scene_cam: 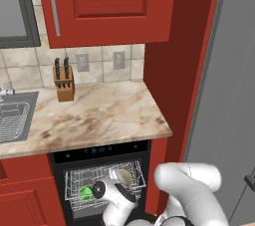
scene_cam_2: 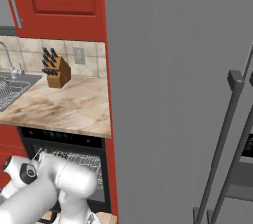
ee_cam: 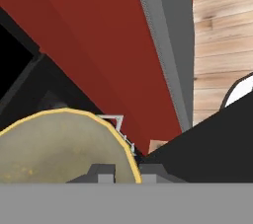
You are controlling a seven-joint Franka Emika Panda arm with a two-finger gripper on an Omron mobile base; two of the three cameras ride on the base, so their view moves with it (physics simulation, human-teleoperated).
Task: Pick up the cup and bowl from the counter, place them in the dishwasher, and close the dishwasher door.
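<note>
Jaws clamp the bowl [ee_cam: 54, 144] rim over the rack [scene_cam: 79, 180], cup [scene_cam: 85, 193] nearby.

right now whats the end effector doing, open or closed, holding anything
End effector: closed on the rim of the bowl, low over the dishwasher rack.

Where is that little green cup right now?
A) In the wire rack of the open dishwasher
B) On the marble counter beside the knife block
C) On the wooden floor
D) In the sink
A: the green cup sits in the dishwasher's wire rack below the counter, left of the bowl.
</note>
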